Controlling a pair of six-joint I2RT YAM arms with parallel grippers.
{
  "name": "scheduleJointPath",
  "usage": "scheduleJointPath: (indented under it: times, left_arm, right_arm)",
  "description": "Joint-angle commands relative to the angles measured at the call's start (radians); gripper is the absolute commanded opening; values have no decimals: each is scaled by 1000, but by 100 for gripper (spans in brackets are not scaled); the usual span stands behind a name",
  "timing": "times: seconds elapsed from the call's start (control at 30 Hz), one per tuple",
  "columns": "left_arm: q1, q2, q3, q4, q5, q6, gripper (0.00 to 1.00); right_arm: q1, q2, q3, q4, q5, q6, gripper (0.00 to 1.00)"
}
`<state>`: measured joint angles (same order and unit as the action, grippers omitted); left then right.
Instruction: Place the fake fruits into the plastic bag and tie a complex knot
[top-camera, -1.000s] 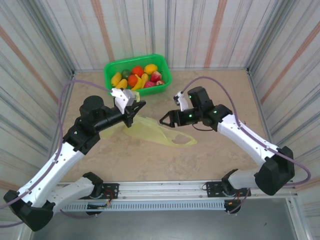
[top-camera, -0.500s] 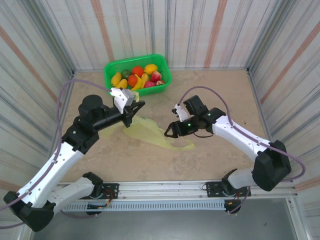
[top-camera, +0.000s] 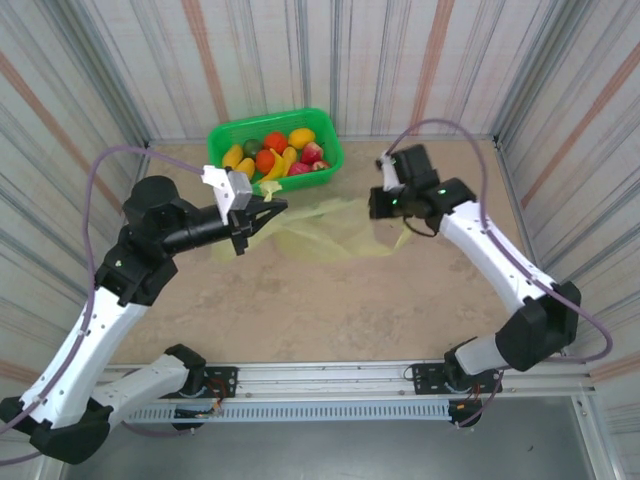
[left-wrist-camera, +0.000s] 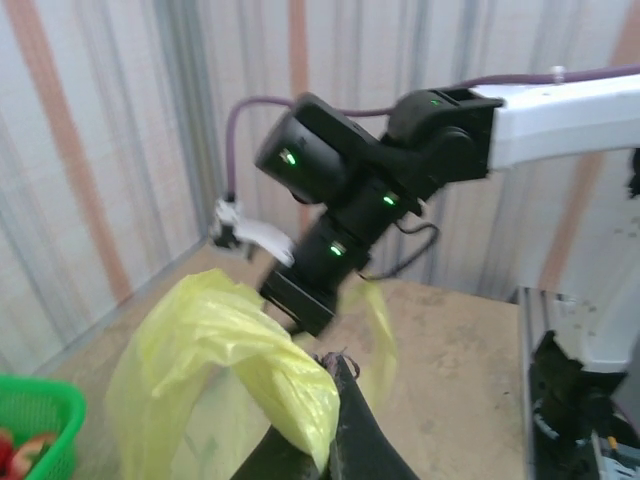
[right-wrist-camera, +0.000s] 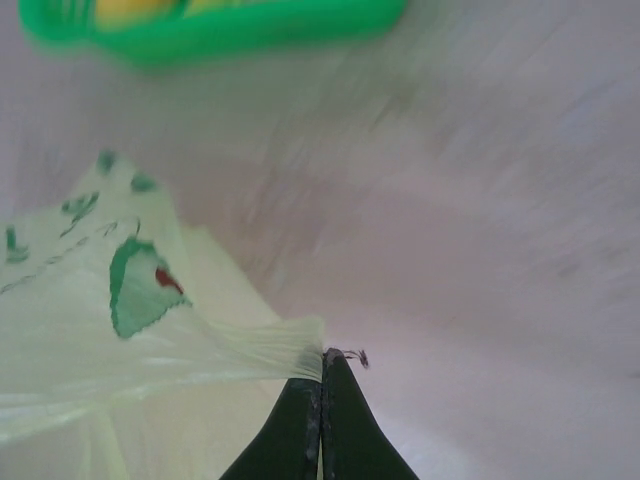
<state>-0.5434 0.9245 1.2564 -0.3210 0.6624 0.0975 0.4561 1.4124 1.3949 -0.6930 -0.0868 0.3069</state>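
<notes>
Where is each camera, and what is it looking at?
Top external: above and behind, looking down on table, green basket, left arm, right arm.
Left wrist: looks across plastic bag toward right arm; left gripper at bottom.
Right wrist: looks down at plastic bag, table; right gripper at bottom.
Shared: both wrist views show the plastic bag.

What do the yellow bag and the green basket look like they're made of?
The plastic bag: thin soft plastic film, translucent and wrinkled, draping in loose folds. The green basket: probably rigid moulded plastic, since it holds its box shape with a firm rim.
</notes>
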Motion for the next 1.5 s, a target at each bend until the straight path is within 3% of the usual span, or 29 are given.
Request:
scheduleJointPath:
  times: [0.0,0.1,0.2,0.37,0.53,0.8,0.9,0.93,1.0,1.1,1.23,1.47]
  left_arm:
    - [6,-2,59,-125,167,59,0]
    - [6,-32,28,-128,152,70,0]
    - [5,-57,-44,-113,111,53,0]
    - [6,-86,-188,-58,38,-47,0]
    - [6,-108,-282,17,-4,-137,0]
    - [6,-127,-345,2,-240,-153,0]
    - [6,-132,-356,-6,-304,-172,0]
    - [6,-133,-365,7,-321,-191,0]
    - [6,-128,-385,41,-327,-219,0]
    - [6,-102,-387,59,-319,-242,0]
    - [6,-109,-386,28,-342,-234,0]
    - [7,-140,-393,17,-364,-260,0]
  right_arm:
    - [-7,-91,64,-39,212,14,0]
    - [-2,-156,-6,21,162,10,0]
    - [3,-197,-115,62,36,5,0]
    - [84,-147,-255,78,-89,-18,0]
    - [113,-27,-220,84,-176,-34,0]
    - [99,144,-92,119,-245,-12,1]
    - [93,192,-44,157,-341,11,51]
    - [85,197,-40,198,-376,44,61]
    - [58,203,-38,307,-439,127,72]
    - [0,255,14,404,-452,248,74]
    - [-88,405,129,421,-364,328,73]
    - [-102,889,736,31,-162,310,75]
